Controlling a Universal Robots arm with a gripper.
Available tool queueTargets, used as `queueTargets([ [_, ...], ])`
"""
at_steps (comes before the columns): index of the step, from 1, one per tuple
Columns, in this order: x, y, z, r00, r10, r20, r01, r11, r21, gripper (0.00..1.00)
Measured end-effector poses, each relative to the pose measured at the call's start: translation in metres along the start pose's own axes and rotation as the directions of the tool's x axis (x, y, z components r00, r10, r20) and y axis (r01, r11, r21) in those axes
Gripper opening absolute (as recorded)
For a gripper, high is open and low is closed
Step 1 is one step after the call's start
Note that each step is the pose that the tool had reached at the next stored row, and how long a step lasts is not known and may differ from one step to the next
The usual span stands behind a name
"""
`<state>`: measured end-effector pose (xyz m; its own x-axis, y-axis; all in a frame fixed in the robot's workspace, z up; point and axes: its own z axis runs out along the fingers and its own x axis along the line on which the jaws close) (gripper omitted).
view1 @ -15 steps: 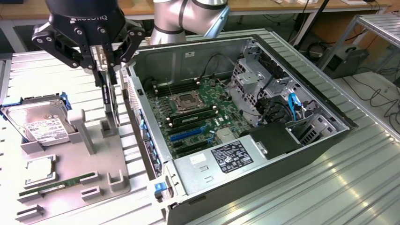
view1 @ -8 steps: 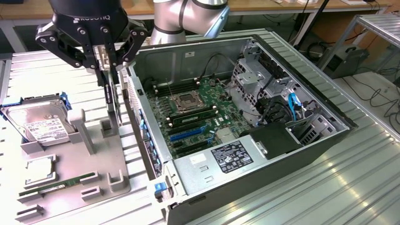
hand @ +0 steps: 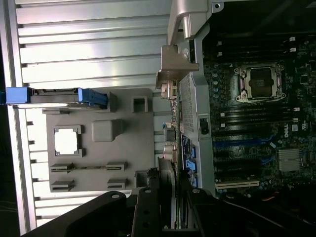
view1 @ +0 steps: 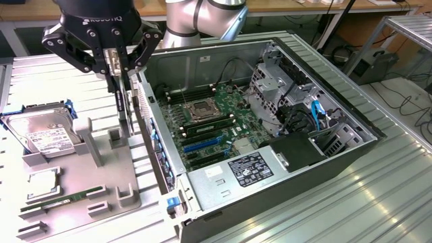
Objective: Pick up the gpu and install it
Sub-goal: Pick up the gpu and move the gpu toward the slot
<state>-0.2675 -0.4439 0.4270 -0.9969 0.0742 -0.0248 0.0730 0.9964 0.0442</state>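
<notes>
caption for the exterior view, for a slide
Jaws shut on the gpu, upright between tray and open pc case

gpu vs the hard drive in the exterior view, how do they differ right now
The gpu stands upright and edge-on, clamped in the gripper; the hard drive stands upright in its holder, with nothing gripping it. The gpu is a thin dark card; the hard drive is a thicker silver block with a white label. Both are outside the open computer case, on the exterior view's left of it.
</notes>
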Motion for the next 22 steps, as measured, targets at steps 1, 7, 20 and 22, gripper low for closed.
queueTargets([
  [1, 0.000, 0.0000, 0.0000, 1.0000, 0.000, 0.0000, 0.000, 1.0000, 0.0000, 0.26],
  [7, -0.003, 0.0002, 0.0001, 1.0000, 0.000, 0.0000, 0.000, 1.0000, 0.0002, 0.26],
  [20, -0.009, 0.0007, 0.0003, 1.0000, 0.000, 0.0000, 0.000, 1.0000, 0.0004, 0.26],
  [22, -0.011, 0.0008, 0.0003, 1.0000, 0.000, 0.0001, 0.000, 1.0000, 0.0003, 0.26],
])
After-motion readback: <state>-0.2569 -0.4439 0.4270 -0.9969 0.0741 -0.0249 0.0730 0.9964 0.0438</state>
